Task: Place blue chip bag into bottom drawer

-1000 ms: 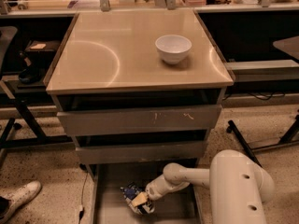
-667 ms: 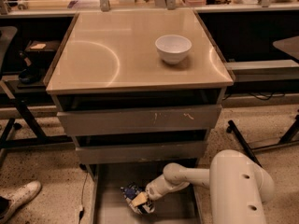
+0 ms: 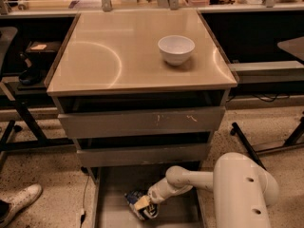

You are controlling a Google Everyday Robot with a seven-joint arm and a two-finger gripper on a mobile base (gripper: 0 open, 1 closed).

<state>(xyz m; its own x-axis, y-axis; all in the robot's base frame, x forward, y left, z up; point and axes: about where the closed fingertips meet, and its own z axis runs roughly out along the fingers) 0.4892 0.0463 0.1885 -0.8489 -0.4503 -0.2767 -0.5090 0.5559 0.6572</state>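
The bottom drawer is pulled out at the foot of the cabinet, a long shallow grey tray. The blue chip bag lies on the drawer's floor near its middle, dark blue with pale patches. My gripper reaches down into the drawer from the right on a white arm and sits on the bag's right end. The white arm hides part of the bag.
A white bowl stands on the cabinet's tan top. The top drawer front with orange scratches and the middle drawer front stand above the open drawer. A person's white shoe is on the floor at the left. Table legs stand at both sides.
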